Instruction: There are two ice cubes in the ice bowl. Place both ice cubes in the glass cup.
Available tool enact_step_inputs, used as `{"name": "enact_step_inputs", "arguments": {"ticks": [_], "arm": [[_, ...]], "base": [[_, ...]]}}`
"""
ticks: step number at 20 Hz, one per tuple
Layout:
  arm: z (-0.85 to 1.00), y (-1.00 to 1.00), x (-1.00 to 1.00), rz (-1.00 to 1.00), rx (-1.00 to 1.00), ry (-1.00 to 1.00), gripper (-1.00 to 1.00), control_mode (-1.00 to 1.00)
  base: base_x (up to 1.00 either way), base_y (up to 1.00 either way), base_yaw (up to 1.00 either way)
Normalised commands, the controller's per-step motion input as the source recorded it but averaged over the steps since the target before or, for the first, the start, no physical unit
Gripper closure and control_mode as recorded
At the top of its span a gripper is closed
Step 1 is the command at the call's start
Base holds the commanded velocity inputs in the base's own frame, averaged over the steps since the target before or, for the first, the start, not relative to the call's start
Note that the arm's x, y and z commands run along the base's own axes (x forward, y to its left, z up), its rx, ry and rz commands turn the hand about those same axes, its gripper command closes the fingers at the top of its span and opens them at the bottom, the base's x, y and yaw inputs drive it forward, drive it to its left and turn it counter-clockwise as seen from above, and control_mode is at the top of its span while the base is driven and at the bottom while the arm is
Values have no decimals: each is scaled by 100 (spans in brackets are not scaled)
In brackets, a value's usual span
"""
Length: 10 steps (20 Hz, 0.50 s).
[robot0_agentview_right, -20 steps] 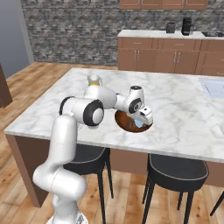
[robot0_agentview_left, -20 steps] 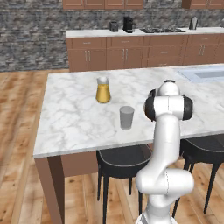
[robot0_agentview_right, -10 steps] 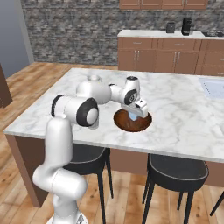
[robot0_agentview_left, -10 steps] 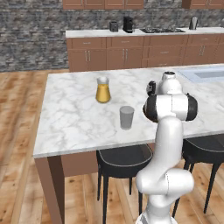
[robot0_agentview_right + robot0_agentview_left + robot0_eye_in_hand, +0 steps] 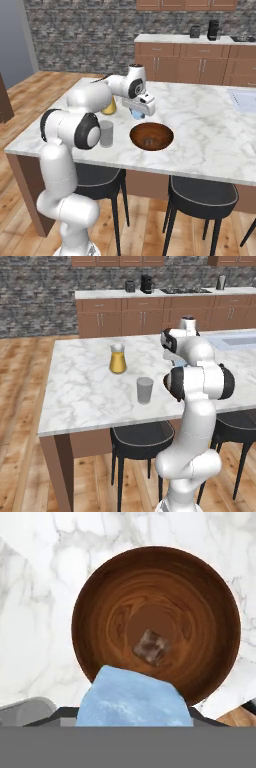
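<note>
Ice cubes are split: one pale blue cube (image 5: 134, 699) sits clamped between the finger tips of the gripper (image 5: 137, 114), raised above the counter just beyond the far rim of the ice bowl (image 5: 167, 134); the other cube (image 5: 151, 646) lies at the bottom centre of that bowl. Ice bowl stands near the front edge of the marble island (image 5: 210, 125), with the glass cup (image 5: 106, 134) beside it, close to the same front edge, and a pitcher of orange liquid (image 5: 117, 359) further back toward the middle. Glass cup appears to hold no ice. Assessment: first cube lifted but not delivered; its transfer to the cup and the whole second pick and place remain outstanding
</note>
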Motion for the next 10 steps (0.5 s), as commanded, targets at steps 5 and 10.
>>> {"name": "enact_step_inputs", "arguments": {"ticks": [5, 10], "arm": [[50, 100, -34, 14, 0, 0, 100, -100], [-3, 97, -25, 18, 0, 0, 100, -100]], "base": [[0, 0, 0], [0, 0, 0]]}}
